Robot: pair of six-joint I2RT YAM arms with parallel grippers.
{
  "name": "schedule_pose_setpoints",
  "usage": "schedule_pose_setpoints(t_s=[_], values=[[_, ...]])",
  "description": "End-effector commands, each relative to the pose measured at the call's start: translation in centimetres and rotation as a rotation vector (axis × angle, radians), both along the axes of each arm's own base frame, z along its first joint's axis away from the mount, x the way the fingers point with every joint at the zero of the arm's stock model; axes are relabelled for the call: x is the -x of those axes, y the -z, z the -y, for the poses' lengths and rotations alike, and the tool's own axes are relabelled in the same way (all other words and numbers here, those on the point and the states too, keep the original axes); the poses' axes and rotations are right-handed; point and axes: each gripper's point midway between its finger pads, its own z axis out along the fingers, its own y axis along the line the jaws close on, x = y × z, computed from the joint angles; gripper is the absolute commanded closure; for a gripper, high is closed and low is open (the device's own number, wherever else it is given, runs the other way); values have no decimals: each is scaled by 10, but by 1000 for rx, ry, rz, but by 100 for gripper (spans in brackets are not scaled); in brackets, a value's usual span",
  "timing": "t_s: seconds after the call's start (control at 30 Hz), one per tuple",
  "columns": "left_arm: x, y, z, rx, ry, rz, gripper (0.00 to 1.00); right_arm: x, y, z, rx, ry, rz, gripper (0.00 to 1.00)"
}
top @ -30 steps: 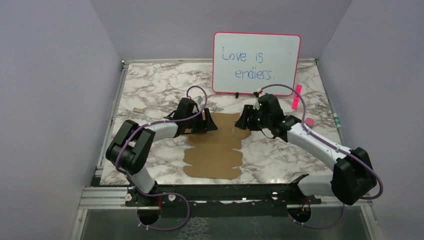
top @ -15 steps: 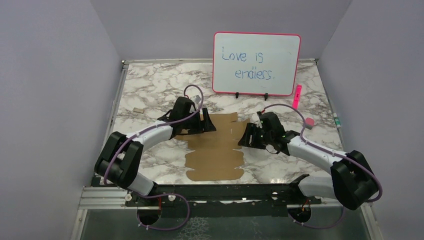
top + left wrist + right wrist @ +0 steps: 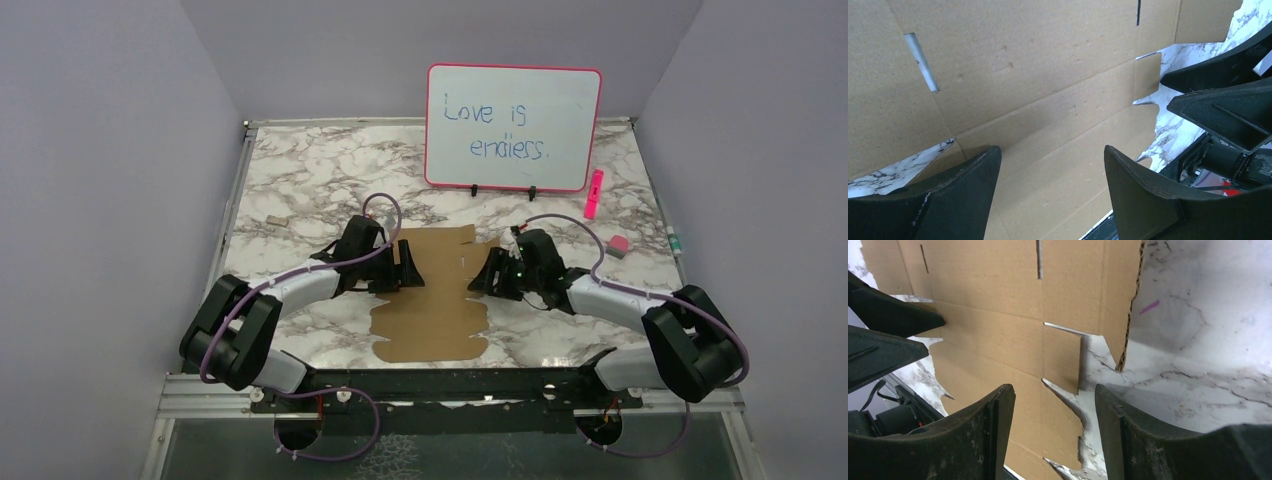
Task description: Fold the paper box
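The paper box [image 3: 432, 300] is a flat brown die-cut cardboard sheet with flaps and slits, lying on the marble table between my arms. My left gripper [image 3: 410, 268] is open and empty, low at the sheet's left edge. In the left wrist view its fingers straddle bare cardboard [image 3: 1038, 100]. My right gripper [image 3: 483, 280] is open and empty at the sheet's right edge. In the right wrist view its fingers frame a small side flap [image 3: 1062, 357] and marble. The sheet's far right flap [image 3: 1120, 295] is lifted a little.
A pink-framed whiteboard [image 3: 513, 127] stands at the back. A pink marker [image 3: 594, 192] and a pink eraser [image 3: 617, 245] lie at the right. A tiny cardboard scrap [image 3: 276, 220] lies at the left. The marble table [image 3: 310, 170] has a metal rail at its near edge.
Both arms have drawn back toward the near edge and the right one has lowered. The left gripper has come off the sheet's far left part; the right gripper moved from the far right corner to mid right edge.
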Motion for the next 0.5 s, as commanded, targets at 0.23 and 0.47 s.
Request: schedule_pose_setpoints(t_s=[0.23,0.47], values=[[10,5,8,24,21,-16,24,-2,-3,-21,-104,-48,9,35],[12,16,11,16,26,-24,24,-1,-16,-28,-136,-81,15,35]])
